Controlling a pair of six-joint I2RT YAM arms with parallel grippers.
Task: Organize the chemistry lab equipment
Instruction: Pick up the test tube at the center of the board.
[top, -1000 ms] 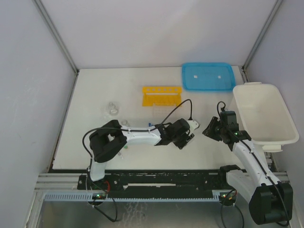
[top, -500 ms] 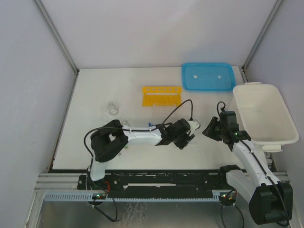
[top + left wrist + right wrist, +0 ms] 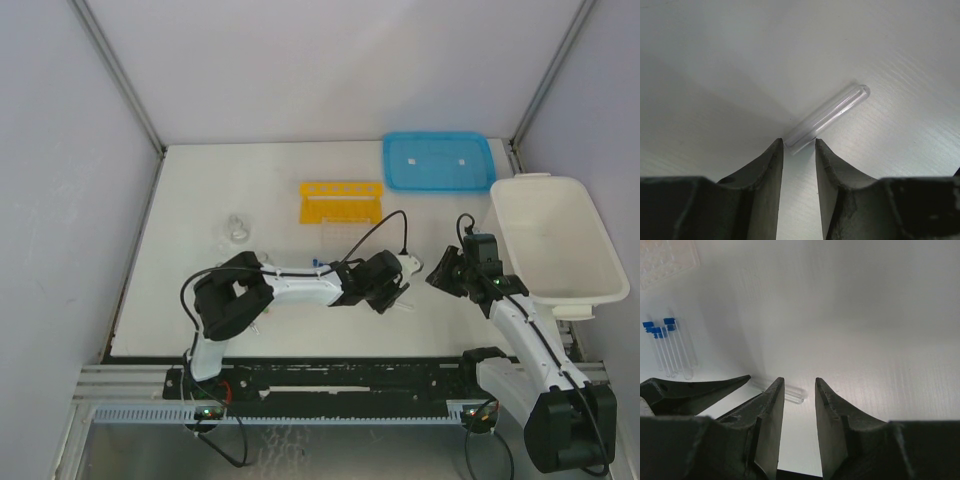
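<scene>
While our left gripper (image 3: 799, 150) stands narrowly parted over the small clear glass tube (image 3: 827, 118) lying on the white surface (image 3: 740, 60), we judge it light, slippery, fragile; we would grasp mid-length.

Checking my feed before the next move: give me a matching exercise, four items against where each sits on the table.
Items:
1. yellow tube rack
2. blue lid
3. white tub
4. uncapped clear tube

Places:
A. right edge of the table
B. far right corner, flat
C. lying just beyond the left gripper
D. middle of the table, toward the back

Pairs: 1-D, 2-B, 3-A, 4-C
</scene>
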